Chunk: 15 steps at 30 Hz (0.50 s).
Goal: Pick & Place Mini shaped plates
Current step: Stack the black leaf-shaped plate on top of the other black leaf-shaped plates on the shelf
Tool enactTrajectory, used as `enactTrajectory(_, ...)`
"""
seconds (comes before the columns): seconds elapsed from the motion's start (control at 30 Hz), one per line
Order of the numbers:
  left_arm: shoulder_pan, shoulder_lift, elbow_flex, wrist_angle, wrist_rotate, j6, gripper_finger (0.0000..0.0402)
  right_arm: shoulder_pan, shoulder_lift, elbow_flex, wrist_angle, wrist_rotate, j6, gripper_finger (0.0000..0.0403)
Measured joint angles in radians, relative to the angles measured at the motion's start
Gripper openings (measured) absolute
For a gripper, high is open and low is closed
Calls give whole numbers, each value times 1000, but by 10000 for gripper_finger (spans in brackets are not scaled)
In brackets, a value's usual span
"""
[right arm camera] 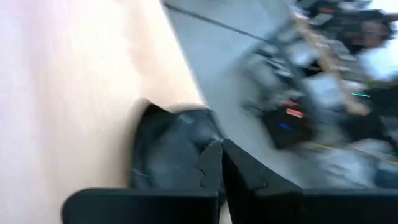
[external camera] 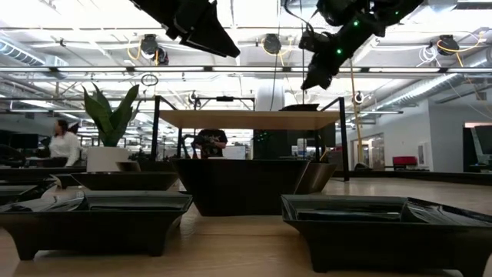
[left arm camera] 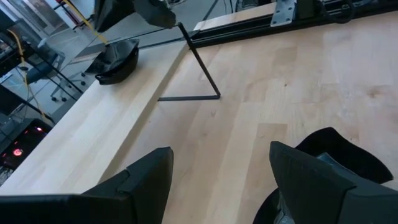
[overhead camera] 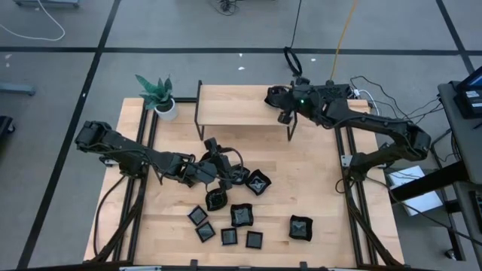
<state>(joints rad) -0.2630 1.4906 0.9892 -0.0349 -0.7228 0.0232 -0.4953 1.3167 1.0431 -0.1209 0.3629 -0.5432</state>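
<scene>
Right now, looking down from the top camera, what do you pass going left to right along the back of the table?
Potted plant → wooden shelf → right gripper, over the shelf's right end.

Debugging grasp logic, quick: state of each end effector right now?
Left end effector: open, holding nothing, above the mini plates at mid-table.
Right end effector: shut, empty, over the raised shelf beside a black plate lying there.

Bare table [overhead camera: 316, 188] right of the plates [overhead camera: 241, 216]; raised shelf [overhead camera: 241, 105] and its legs block the back; plant [overhead camera: 158, 94] crowds back-left corner.
</scene>
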Motion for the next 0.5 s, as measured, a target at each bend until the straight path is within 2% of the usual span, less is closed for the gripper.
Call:
enactTrajectory(0.07, 0, 0, 0, 0, 21, 0, 269, -12, 0, 0, -16, -131, 42, 24)
enactTrajectory(0.13, 0, 0, 0, 0, 36, -1, 269, -15, 0, 0, -49, -203, 57, 53)
enactTrajectory(0.3, -1, 0, 0, 0, 43, -2, 269, -16, 13, 1, -135, -205, 27, 120)
enactTrajectory(0.5, 0, 0, 0, 0, 43, -3, 269, -36, 12, 1, -161, -204, 26, 124)
